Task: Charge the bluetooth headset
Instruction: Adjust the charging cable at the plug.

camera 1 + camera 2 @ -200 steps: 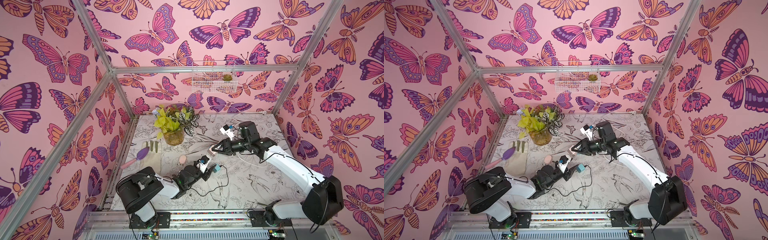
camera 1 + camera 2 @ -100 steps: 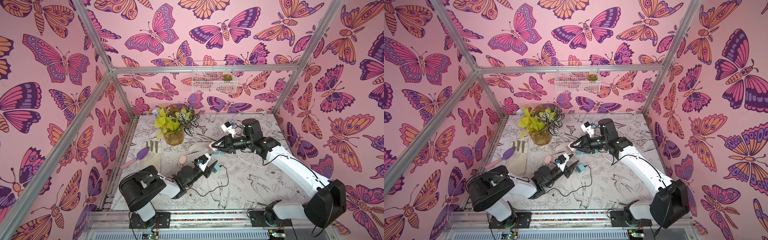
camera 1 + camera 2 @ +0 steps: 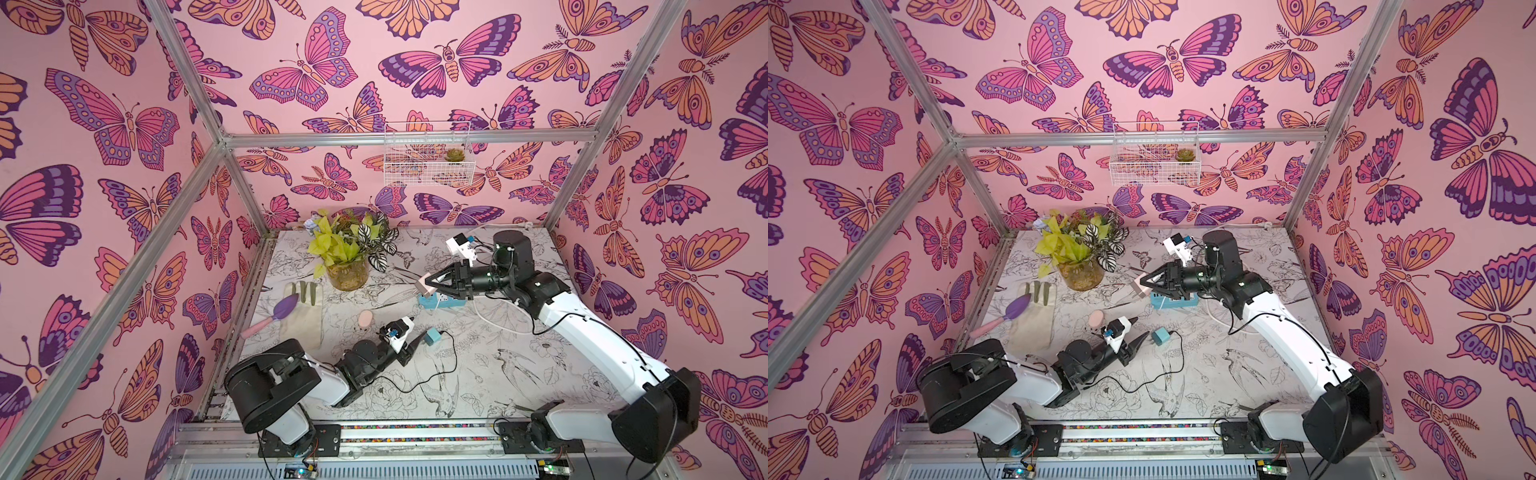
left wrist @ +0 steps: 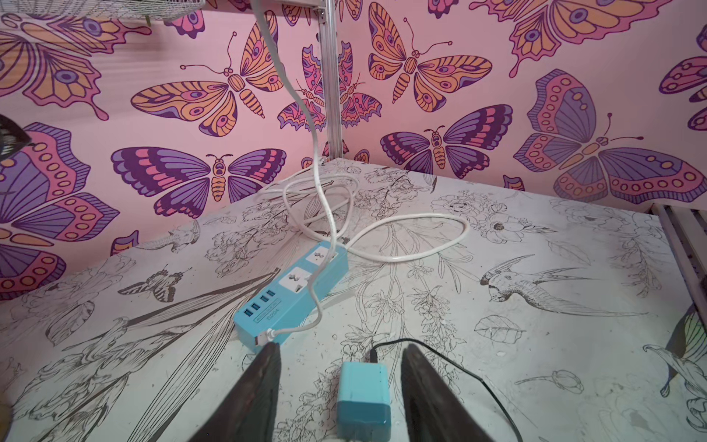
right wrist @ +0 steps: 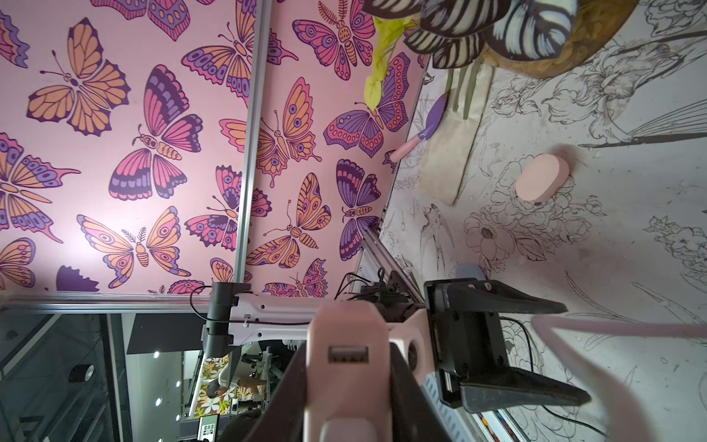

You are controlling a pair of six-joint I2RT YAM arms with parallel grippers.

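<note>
Right gripper [image 3: 432, 286] hung near the blue power strip [image 4: 290, 298], clear of it, clenched on a pink adapter [image 5: 346, 344] whose USB socket faced outward. Left gripper [image 4: 340, 352], on the robot's side of the strip, stood released, fingers held higher than a teal adapter [image 4: 363, 398], without contact. Pink oval case [image 3: 365, 320], apparently the headset's, lay left of the strip, well apart.

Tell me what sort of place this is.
Probably a staged robot test cell: an aluminium frame lined with butterfly wallpaper boxes in the tabletop, and the left arm and right arm stand on a rail at its front edge.
</note>
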